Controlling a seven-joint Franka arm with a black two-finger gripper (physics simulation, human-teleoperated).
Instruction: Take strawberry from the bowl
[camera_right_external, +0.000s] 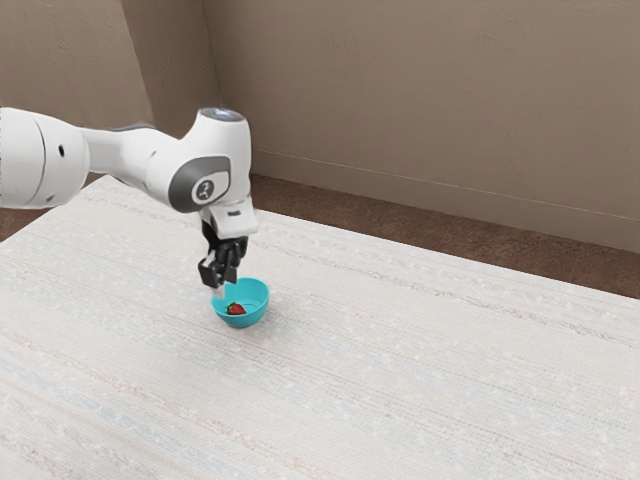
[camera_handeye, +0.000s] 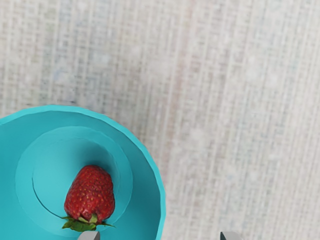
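In the exterior view my gripper (camera_right_external: 219, 289) points down at the rim of the turquoise bowl (camera_right_external: 254, 314), on the side toward the exterior view's left. The red strawberry (camera_right_external: 236, 309) lies inside the bowl. From the wrist view, the gripper (camera_handeye: 160, 236) is open, its two tips far apart with nothing held. One tip is over the bowl (camera_handeye: 145, 200), close to the green leaves of the strawberry (camera_handeye: 90, 192); the other is over the tabletop outside the rim. The strawberry rests on its side on the bowl's floor.
The bowl stands on a pale, woven-patterned table (camera_right_external: 400, 370), whose far edge runs in front of a brown floor (camera_right_external: 440, 240) and a plain wall (camera_right_external: 430, 100). The arm comes in above the table from the exterior view's left.
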